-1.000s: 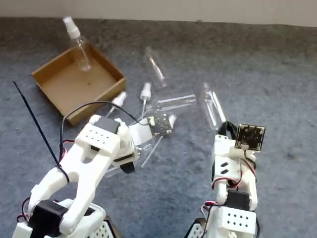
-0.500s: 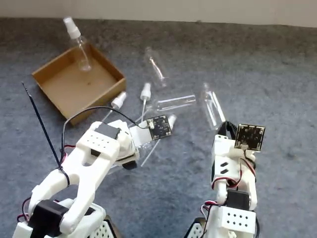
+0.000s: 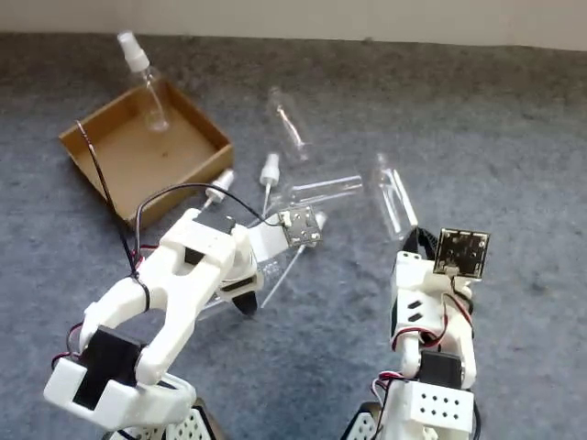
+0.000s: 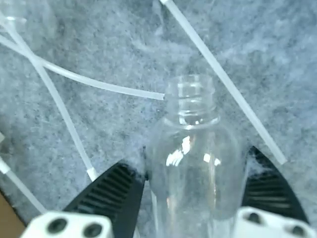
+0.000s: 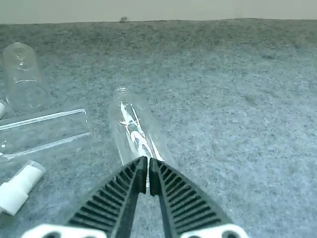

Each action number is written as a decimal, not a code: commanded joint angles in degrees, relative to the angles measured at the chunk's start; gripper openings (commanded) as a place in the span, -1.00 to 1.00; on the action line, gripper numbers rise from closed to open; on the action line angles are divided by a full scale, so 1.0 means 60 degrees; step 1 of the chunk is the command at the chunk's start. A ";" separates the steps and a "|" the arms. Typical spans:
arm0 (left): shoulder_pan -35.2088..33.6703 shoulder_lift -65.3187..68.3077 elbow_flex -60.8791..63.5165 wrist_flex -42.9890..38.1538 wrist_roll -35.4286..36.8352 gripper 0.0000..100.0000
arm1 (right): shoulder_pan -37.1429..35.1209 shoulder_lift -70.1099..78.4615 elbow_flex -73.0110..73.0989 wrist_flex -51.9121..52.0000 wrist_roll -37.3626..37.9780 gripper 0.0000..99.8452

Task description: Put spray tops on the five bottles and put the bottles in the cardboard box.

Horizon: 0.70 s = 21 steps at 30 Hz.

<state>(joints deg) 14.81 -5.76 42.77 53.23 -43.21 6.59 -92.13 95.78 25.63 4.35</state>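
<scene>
I can read no text, labels or numbers anywhere; the camera boards (image 3: pixel 461 250) seem unmarked.

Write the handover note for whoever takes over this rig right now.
Left gripper: closing on an uncapped bottle.
Right gripper: shut and empty, just short of a lying bottle on the carpet.
Done: one topped bottle stands in the cardboard box.
Loose: spray tops lie off the box's corner; two other bottles lie uncapped nearby.
Left: fit tops on the four uncapped bottles, then box all four.
</scene>
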 commanded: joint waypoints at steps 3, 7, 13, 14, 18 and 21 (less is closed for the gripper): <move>-0.0095 0.0081 -0.0549 0.0161 0.0103 -0.74 | -0.0051 -0.0110 0.1004 0.0022 0.0073 -0.99; -0.0095 0.0007 -0.0549 0.0176 0.0103 -0.81 | -0.0051 -0.0110 0.1004 0.0037 0.0059 -0.99; -0.0051 -0.0037 -0.0696 0.0176 0.0103 -0.81 | -0.0051 -0.0110 0.1004 0.0037 0.0059 -0.99; -0.0051 -0.0125 -0.0769 0.0176 0.0103 -0.81 | -0.0051 -0.0110 0.1004 0.0037 0.0059 -0.99; -0.0022 -0.1209 -0.0886 0.0513 0.0132 -0.81 | -0.0051 -0.0110 0.1004 0.0066 0.0073 -0.99; -0.0007 -0.2630 -0.0799 0.0835 0.0147 -0.81 | -0.0051 -0.0110 0.1004 0.0066 0.0073 -0.99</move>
<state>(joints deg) 14.99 -10.33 40.84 55.60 -42.77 6.59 -92.13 95.78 25.63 4.35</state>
